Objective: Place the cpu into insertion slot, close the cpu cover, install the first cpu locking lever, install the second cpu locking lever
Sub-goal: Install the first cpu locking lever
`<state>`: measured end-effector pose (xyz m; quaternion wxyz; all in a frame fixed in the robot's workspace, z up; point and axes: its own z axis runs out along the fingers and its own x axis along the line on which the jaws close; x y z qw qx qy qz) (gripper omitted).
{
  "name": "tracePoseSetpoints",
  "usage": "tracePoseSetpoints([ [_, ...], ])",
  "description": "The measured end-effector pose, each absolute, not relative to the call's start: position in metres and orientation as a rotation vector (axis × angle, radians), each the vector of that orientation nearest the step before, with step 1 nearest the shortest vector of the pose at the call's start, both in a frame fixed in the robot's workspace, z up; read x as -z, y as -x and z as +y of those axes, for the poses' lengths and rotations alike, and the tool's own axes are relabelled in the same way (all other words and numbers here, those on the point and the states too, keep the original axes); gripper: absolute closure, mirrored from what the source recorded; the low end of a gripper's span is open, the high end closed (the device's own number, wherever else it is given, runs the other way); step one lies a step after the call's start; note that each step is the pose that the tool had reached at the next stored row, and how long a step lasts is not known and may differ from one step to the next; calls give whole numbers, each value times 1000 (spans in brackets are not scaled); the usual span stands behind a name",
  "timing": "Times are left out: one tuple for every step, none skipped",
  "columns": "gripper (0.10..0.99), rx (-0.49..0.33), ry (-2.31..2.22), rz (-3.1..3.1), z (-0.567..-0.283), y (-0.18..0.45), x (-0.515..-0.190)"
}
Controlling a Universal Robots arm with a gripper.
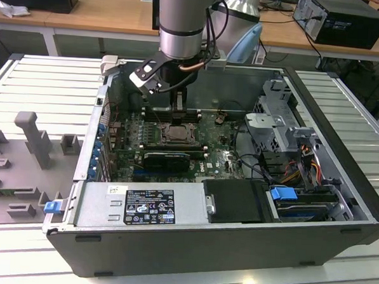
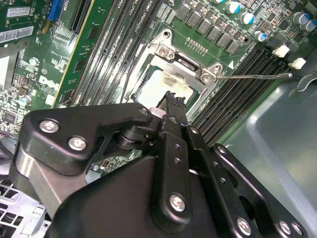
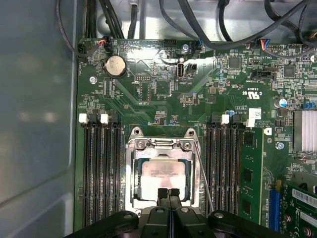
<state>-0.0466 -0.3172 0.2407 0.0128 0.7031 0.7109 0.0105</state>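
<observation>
Inside the open case (image 1: pixel 203 251), the cpu (image 3: pixel 166 173) sits in its slot (image 3: pixel 135 133) between banks of memory slots (image 3: pixel 101 168), with the cover (image 3: pixel 132 173) lowered flat over it. The gripper (image 3: pixel 168 194), jaws pressed together, appears to bear on the cover's edge, seemingly to hold it down. A lever (image 3: pixel 204 173) alongside looks unlatched.

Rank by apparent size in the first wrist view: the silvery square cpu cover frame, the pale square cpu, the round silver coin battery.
1. Silvery-grey square cpu cover frame
2. Pale silver-grey square cpu
3. Round silver coin battery
All sit on one green circuit board, so nearness barely matters.
</observation>
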Motion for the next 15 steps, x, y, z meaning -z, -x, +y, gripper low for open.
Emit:
tracePoseSetpoints([
  [980, -33, -2191, 2215, -317, 47, -241],
  [980, -33, -2191, 2215, -317, 47, -241],
  [980, -33, -2191, 2215, -317, 47, -241],
  [980, -33, -2191, 2215, -317, 47, -242],
  [980, -33, -2191, 2215, -317, 47, -242],
  [980, -33, -2191, 2215, -317, 47, -242],
  [980, -33, -2191, 2215, -317, 47, -242],
  [980, -33, -2191, 2215, -317, 47, -243],
  [980, -33, -2191, 2215, -317, 47, -243],
  [980, -33, -2191, 2215, -317, 47, -243],
  [980, -32, -2191, 2215, -317, 47, -243],
  [980, -33, -2191, 2215, -317, 47, -244],
  [980, -33, -2191, 2215, -317, 47, -244],
  [980, -32, -2191, 2215, -317, 47, -244],
  [980, -32, -2191, 2215, -317, 47, -245],
])
